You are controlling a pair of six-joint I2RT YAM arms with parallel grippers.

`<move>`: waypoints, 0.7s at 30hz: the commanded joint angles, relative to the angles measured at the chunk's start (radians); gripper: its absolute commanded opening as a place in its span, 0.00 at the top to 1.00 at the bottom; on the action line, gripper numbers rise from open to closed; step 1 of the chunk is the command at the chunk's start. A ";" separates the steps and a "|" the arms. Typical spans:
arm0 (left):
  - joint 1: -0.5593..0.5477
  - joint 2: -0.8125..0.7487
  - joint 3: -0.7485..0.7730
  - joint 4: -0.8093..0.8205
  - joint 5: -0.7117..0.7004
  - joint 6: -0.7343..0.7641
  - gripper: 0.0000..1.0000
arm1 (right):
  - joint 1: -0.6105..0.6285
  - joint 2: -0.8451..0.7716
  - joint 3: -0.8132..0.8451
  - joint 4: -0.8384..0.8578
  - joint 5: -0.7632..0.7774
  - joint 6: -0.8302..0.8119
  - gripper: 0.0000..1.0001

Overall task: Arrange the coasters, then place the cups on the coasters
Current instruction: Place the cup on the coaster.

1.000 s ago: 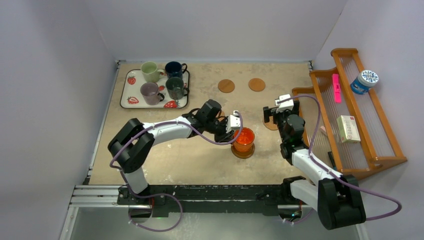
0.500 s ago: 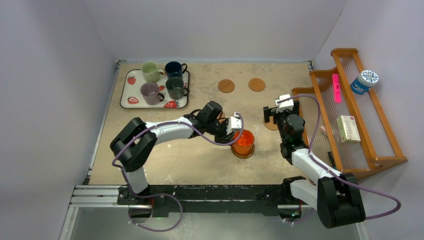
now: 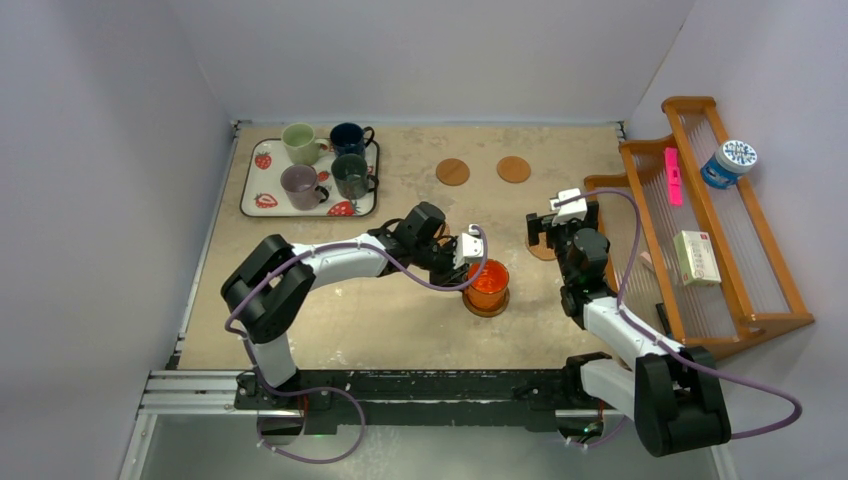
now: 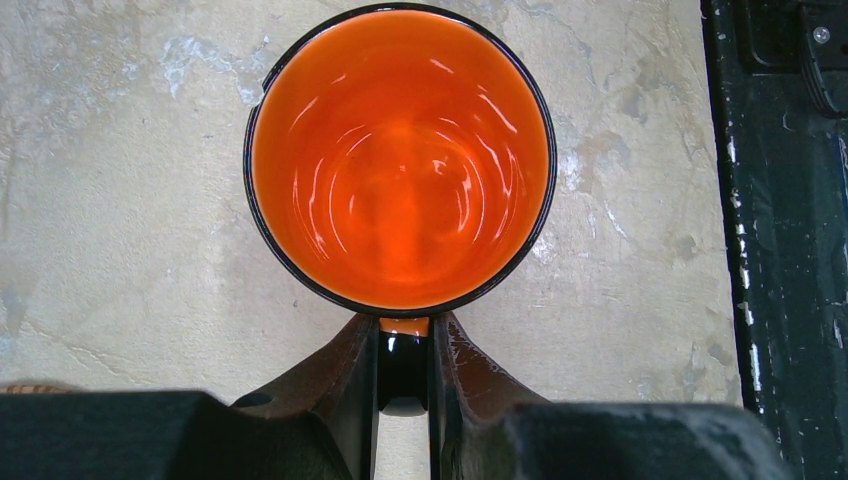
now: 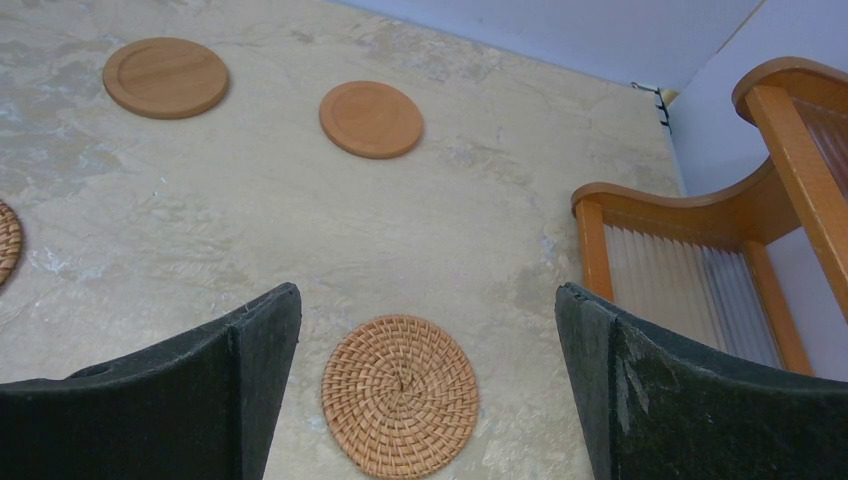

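1. Far-left corner of the surface (image 3: 400,320): a white strawberry-print tray (image 3: 250,185) carries 4 upright mugs in 2 rows. The pale green mug (image 3: 298,143) and the navy mug (image 3: 347,138) stand at the back. The mauve mug (image 3: 300,184) and the dark green mug (image 3: 350,174) stand in front.
2. Centre, left arm: it reaches rightward across the surface. The left claw (image 4: 403,365) is clenched on the handle of the orange mug (image 4: 400,160), 1 finger on each side of the handle.
3. Centre: the orange mug stands upright and empty on a dark coaster (image 3: 487,311), whose rim shows around the mug's base in the top view.
4. Far centre: 2 plain coasters, one (image 5: 166,77) to the left of the other (image 5: 371,119), lie flat on the surface. They are apart from each other and nothing stands on them.
5. Right of centre: the right claw (image 5: 428,300) is released, its jaws wide apart, and it hangs over a woven coaster (image 5: 400,395) lying flat on the surface. It grips nothing. The edge of a second woven coaster (image 5: 5,240) shows at the left border of the right wrist view.
6. Right edge: a wooden rack (image 3: 760,270) holds a blue-and-white jar (image 3: 728,163), a pink item (image 3: 673,175) and a small box (image 3: 696,257).
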 commanded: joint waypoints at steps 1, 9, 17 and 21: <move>-0.006 0.007 0.049 0.055 0.051 -0.001 1.00 | -0.005 0.006 0.001 0.045 0.007 0.002 0.01; -0.008 0.015 0.056 0.021 0.049 0.000 1.00 | -0.007 0.005 0.003 0.044 0.007 0.002 0.01; -0.011 0.015 0.062 0.004 0.041 0.011 1.00 | -0.008 0.005 0.003 0.043 0.005 0.003 0.01; -0.012 0.020 0.066 -0.004 0.040 0.017 1.00 | -0.008 0.003 0.003 0.042 0.005 0.004 0.01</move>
